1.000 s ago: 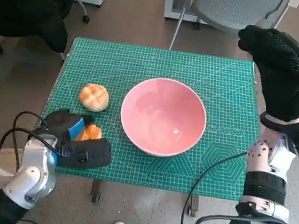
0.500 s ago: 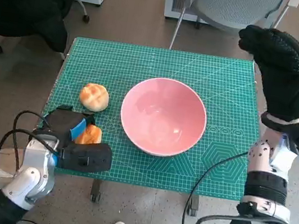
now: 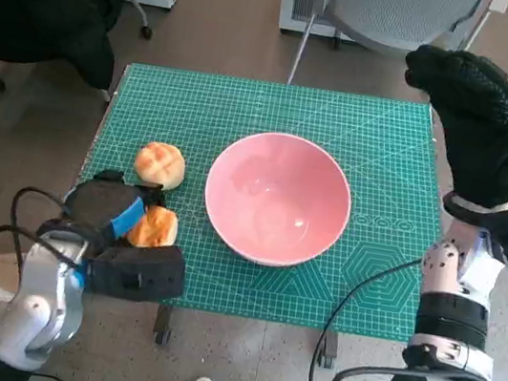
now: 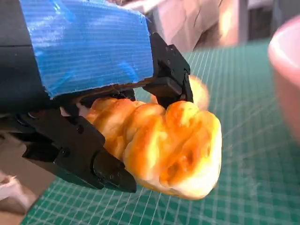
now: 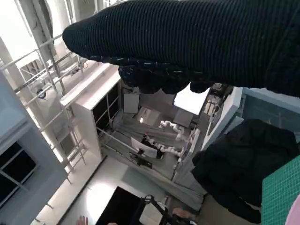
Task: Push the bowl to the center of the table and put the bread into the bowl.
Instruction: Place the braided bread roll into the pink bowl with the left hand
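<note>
Head view: the left hand (image 3: 119,218) grasps a bread (image 3: 153,227) near the table's (image 3: 372,296) left edge, beside the central bowl (image 3: 278,197); the right hand (image 3: 483,116) hangs spread, empty, over the right edge.

Bare green cutting mat (image 3: 198,114) on the counter separates the left hand's fingers (image 3: 104,194) from the pink bowl (image 3: 278,197). A round bun (image 3: 160,164) lies just beyond the fingers, outside that gap. The bowl's rim is unobstructed from above.
</note>
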Motion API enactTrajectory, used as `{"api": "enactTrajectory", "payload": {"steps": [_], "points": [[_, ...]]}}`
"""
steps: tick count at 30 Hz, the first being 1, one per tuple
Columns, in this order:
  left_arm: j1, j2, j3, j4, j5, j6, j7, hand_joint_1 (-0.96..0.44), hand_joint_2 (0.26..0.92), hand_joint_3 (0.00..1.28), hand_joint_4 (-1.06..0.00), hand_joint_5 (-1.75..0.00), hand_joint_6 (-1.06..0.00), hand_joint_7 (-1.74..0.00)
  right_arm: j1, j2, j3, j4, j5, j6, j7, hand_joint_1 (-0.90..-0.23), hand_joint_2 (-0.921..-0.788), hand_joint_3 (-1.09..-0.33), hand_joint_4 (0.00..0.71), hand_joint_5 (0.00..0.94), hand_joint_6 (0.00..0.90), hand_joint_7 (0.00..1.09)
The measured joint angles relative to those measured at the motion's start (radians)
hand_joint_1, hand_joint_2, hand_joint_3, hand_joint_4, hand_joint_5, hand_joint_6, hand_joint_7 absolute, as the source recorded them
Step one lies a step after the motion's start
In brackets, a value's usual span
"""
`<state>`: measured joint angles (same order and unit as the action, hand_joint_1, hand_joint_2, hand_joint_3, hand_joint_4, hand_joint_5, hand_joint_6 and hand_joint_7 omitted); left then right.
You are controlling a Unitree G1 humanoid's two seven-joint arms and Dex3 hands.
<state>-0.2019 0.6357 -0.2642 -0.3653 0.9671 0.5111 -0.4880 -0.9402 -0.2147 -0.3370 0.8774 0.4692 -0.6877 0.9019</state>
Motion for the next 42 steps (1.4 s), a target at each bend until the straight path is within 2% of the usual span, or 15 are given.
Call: {"api": "enactTrajectory", "payload": {"steps": [5, 14, 23, 29, 30, 33, 39, 41, 42], "points": [[0.013, 0.001, 0.049, -0.100, -0.002, -0.025, -0.028, 0.00, 0.899, 0.06, -0.76, -1.21, -0.69, -0.99, 0.000, 0.000, 0.001, 0.001, -0.001, 0.000, 0.000, -0.686, -0.921, -0.867, 0.252, 0.002, 0.315, 0.01], [0.002, 0.011, 0.175, -0.246, -0.071, -0.107, -0.054, 0.01, 0.876, 0.04, -0.78, -1.24, -0.84, -0.76, 0.000, 0.001, 0.001, 0.005, -0.001, 0.000, 0.000, -0.687, -0.921, -0.872, 0.252, 0.002, 0.316, 0.01], [-0.103, 0.013, 0.244, -0.253, -0.129, -0.193, -0.036, 0.00, 0.865, 0.05, -0.86, -1.02, -0.75, -0.99, 0.000, 0.001, 0.004, 0.006, -0.001, 0.000, 0.000, -0.689, -0.921, -0.874, 0.252, 0.001, 0.315, 0.01], [-0.197, 0.011, 0.240, -0.211, -0.143, -0.252, 0.000, 0.00, 0.867, 0.04, -0.87, -1.01, -0.74, -1.01, -0.001, 0.003, 0.006, 0.006, 0.000, 0.001, 0.000, -0.696, -0.921, -0.874, 0.253, 0.001, 0.318, 0.01], [-0.210, 0.010, 0.238, -0.204, -0.143, -0.259, 0.004, 0.00, 0.863, 0.04, -0.87, -1.04, -0.76, -0.95, -0.001, 0.003, 0.006, 0.006, 0.000, 0.001, 0.000, -0.698, -0.921, -0.874, 0.253, 0.001, 0.318, 0.01], [-0.264, -0.008, 0.206, -0.161, -0.136, -0.290, 0.031, 0.00, 0.857, 0.04, -0.86, -1.09, -0.81, -0.85, -0.001, 0.002, 0.005, 0.006, 0.002, 0.005, 0.002, -0.702, -0.921, -0.874, 0.253, 0.001, 0.319, 0.01], [-0.375, -0.061, 0.127, -0.053, -0.115, -0.353, 0.084, 0.00, 0.853, 0.04, -0.88, -1.07, -0.82, -0.83, -0.003, 0.011, 0.009, 0.006, 0.003, 0.008, 0.009, -0.706, -0.921, -0.873, 0.254, 0.001, 0.320, 0.01], [-0.404, -0.076, 0.105, -0.018, -0.109, -0.371, 0.100, 0.00, 0.857, 0.05, -0.82, -1.17, -0.86, -0.76, -0.002, 0.015, 0.010, 0.006, 0.003, 0.009, 0.012, -0.707, -0.921, -0.873, 0.252, 0.001, 0.315, 0.00], [-0.425, -0.087, 0.087, 0.014, -0.105, -0.385, 0.113, 0.00, 0.857, 0.05, -0.82, -1.17, -0.86, -0.76, -0.002, 0.014, 0.009, 0.005, 0.004, 0.009, 0.012, -0.707, -0.921, -0.873, 0.252, 0.001, 0.315, 0.00]]}}
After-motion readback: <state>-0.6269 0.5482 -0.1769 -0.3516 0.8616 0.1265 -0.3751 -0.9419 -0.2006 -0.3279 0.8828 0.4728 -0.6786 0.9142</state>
